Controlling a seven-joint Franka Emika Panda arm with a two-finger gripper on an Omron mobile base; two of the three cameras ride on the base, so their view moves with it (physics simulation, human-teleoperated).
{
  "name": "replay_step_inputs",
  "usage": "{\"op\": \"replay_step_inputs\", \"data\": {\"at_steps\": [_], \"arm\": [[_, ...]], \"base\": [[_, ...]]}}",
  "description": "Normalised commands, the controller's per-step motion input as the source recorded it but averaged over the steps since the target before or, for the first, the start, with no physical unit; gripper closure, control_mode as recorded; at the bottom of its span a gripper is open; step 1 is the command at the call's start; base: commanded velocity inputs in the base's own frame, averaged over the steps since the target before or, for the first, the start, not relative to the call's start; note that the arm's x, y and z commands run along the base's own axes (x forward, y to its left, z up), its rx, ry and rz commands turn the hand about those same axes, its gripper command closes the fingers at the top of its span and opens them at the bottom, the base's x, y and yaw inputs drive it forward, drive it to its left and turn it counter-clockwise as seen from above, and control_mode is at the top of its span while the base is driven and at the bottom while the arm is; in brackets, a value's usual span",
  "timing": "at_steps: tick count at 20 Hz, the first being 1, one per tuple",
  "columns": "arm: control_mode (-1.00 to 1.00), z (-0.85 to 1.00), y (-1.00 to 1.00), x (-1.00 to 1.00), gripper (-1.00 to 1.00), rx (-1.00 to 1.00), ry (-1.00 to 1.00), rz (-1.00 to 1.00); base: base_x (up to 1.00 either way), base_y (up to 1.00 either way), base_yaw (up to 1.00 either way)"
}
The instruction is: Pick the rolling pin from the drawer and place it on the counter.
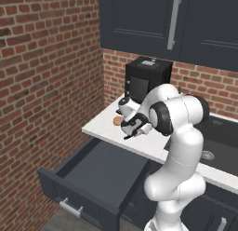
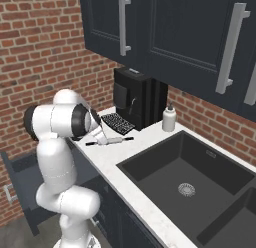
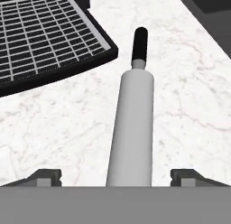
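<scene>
Hand view shows the rolling pin lying flat on the white marbled counter, its pale barrel running from between the two fingertips up toward twelve o'clock and ending in a black handle; the fingers stand well apart on either side of the barrel, with bare stone visible between each tip and the pin, so the gripper is spread wide and grips nothing; at ten o'clock from the pin sits the coffee machine's drip tray, a dark frame with a metal grid, near the far handle but not touching it.

Right base view has the rolling pin on the counter just in front of the coffee machine, with the gripper directly over its near half; a small white bottle stands at three o'clock of the machine, and the dark sink lies at four o'clock of the pin.

Left base view shows the drawer pulled open below the counter edge, its silver bar handle at the front; the gripper hangs over the worktop at one o'clock from the drawer; a small orange-brown object, too small to name, rests on the counter beside the hand.
</scene>
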Motion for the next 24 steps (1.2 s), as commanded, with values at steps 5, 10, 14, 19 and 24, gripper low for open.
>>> {"op": "replay_step_inputs", "data": {"at_steps": [5,10,14,19,24], "arm": [[-1.0,0.48,-0.18,-0.72,-1.0,0.0,-0.21,0.0],[-1.0,0.8,0.08,-0.88,-1.0,-0.02,-0.15,0.04],[-1.0,1.0,0.34,-0.56,-1.0,-0.12,-0.07,0.04],[-1.0,0.96,0.18,-0.36,-1.0,-0.07,-0.05,0.0],[-1.0,0.7,0.24,-0.11,-1.0,-0.04,-0.01,0.0]], "base": [[0.0,0.0,0.0],[0.0,0.0,0.0],[0.0,0.0,0.0],[0.0,0.0,0.0],[0.0,0.0,0.0]]}}
